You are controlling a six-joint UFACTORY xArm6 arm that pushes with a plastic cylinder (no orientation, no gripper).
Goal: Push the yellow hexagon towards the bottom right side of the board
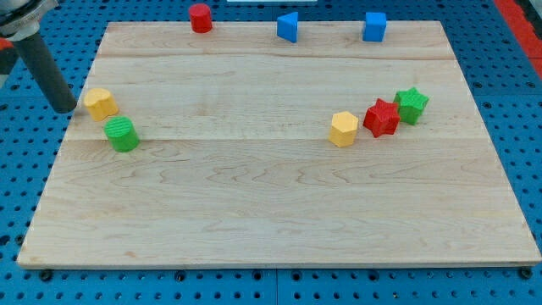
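Holding nothing, my tip [66, 109] — a bare rod's end — sits just left of the yellow heart [100, 102].

- Tip [66, 108] sits just left of the left yellow block [101, 103], with the green cylinder [122, 134] below that block.
- Right yellow block [343, 129], red star [381, 117] and green star [412, 105] stand side by side.
- Top edge: red cylinder [201, 18], blue triangle [288, 26], blue cube [374, 26].

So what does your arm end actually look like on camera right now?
A straight, dark grey cylindrical rod with a smooth, slightly glossy surface, entering from the view's top left. Above it, a bit of orange-red and pale housing shows at the frame corner. My tip is plain and blunt, with no visible cables or markings.
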